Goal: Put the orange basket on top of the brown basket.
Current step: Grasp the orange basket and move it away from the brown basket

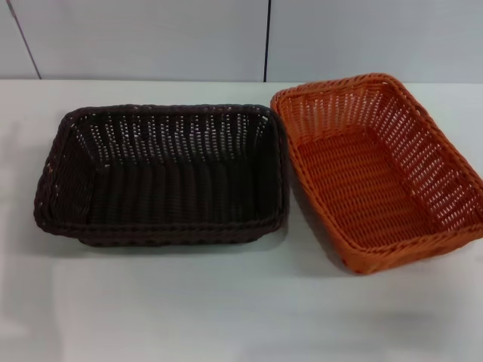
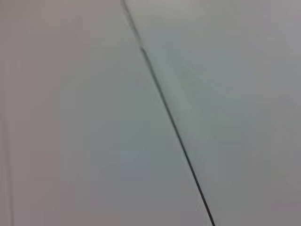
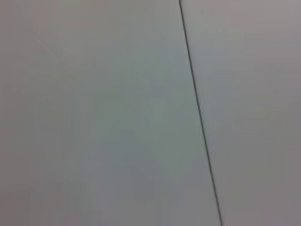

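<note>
From the head camera I see the brown basket (image 1: 162, 175) sitting on the white table (image 1: 189, 309), and the orange basket (image 1: 381, 170) stands to its right on the same table, turned at a slight angle, its far-left corner touching or just beside the brown basket's right rim; neither pincer appears here. My left wrist camera gives me only a pale panelled wall (image 2: 70, 117) with one dark seam. The right wrist camera gives the same, so I cannot tell either pincer's state.

orange basket (image 1: 377, 170) touching brown basket (image 1: 162, 173) — open above
</note>
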Controlling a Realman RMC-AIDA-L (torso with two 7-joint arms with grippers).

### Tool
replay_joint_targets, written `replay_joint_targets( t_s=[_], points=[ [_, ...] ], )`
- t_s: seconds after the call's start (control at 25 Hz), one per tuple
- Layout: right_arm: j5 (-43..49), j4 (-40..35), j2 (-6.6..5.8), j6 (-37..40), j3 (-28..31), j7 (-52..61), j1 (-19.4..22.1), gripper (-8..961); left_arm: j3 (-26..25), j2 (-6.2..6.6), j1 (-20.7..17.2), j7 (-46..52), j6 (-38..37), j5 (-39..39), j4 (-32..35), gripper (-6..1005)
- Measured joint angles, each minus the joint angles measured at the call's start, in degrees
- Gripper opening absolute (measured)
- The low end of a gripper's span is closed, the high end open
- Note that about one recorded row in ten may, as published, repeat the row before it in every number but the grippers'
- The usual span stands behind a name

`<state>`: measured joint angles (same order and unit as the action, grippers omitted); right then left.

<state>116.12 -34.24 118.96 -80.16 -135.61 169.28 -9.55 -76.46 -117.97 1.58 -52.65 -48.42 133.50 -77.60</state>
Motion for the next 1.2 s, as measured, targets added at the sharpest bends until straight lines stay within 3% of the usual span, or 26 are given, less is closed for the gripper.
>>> replay_joint_targets(
  t_s=[0.08,0.12,0.2,0.24,0.28,0.32,0.36,0.4,0.44,0.48,0.52,0.6,0.68,0.76,0.8,1.0,1.08,1.2],
  points=[
    [-0.01,-0.88,-0.14,0.85,0.04,0.01,-0.26,535,1.15,-0.01,-0.78,3.63,-4.12,1.79,1.95,789],
    [0.04,-2.23,-0.37,1.91,0.08,0.01,-0.44,535,2.47,0.08,-2.18,17.68,-10.57,5.23,8.75,789],
    [0.93,-6.43,-1.60,5.62,0.11,0.01,-0.08,534,2.12,0.12,-2.14,36.44,-16.99,10.94,21.65,788],
    [1.56,-8.81,-2.39,7.64,0.06,0.01,0.20,534,2.12,0.12,-2.14,36.44,-16.99,10.94,21.65,788],
    [2.70,-12.80,-3.95,10.82,-0.06,0.01,0.84,533,2.02,0.04,-1.41,40.48,-19.92,12.19,26.34,788],
    [3.73,-16.68,-5.39,14.13,-0.14,0.01,1.45,533,1.91,-0.20,0.65,47.24,-26.08,13.50,36.21,788],
    [4.50,-19.69,-6.58,16.81,-0.10,0.02,1.82,532,1.91,-0.20,0.65,47.24,-26.08,13.50,36.21,787],
    [5.53,-24.65,-8.57,22.07,0.31,0.03,2.28,532,1.93,-0.42,2.58,50.44,-29.87,13.49,43.50,787],
    [6.16,-28.73,-10.21,27.24,1.03,0.04,2.56,532,1.93,-0.42,2.58,50.44,-29.87,13.49,43.50,787],
    [6.58,-32.98,-11.43,32.82,2.34,0.05,2.63,531,1.97,-0.56,3.83,51.72,-31.76,13.12,48.73,786],
    [7.30,-37.26,-12.43,40.14,4.66,0.07,2.82,531,2.05,-0.60,4.76,51.91,-32.46,12.49,55.14,786],
    [9.98,-46.02,-13.05,58.00,11.60,0.08,3.20,530,2.07,-0.59,4.76,51.52,-32.31,12.38,55.69,786],
    [12.85,-51.79,-12.36,72.63,17.95,0.07,3.25,529,2.07,-0.61,4.75,50.93,-32.10,12.18,56.14,785],
    [16.19,-59.35,-10.33,93.64,26.86,-1.14,2.23,528,2.04,-0.65,4.90,49.96,-31.27,10.90,56.95,785],
    [16.95,-61.72,-9.46,100.51,30.12,-2.22,1.55,528,2.04,-0.66,5.01,49.80,-30.90,10.52,57.24,785],
    [17.49,-72.06,-2.98,144.14,50.10,-19.49,-4.20,526,2.05,-0.65,5.82,49.06,-28.40,9.02,58.21,784],
    [17.48,-73.40,-1.38,157.49,55.49,-28.21,-6.61,525,2.06,-0.64,5.98,48.93,-27.55,8.82,58.21,784],
    [17.80,-76.25,-0.54,174.65,61.57,-41.57,-8.76,524,2.08,-0.62,6.24,48.59,-25.70,8.37,58.11,784]
  ],
)
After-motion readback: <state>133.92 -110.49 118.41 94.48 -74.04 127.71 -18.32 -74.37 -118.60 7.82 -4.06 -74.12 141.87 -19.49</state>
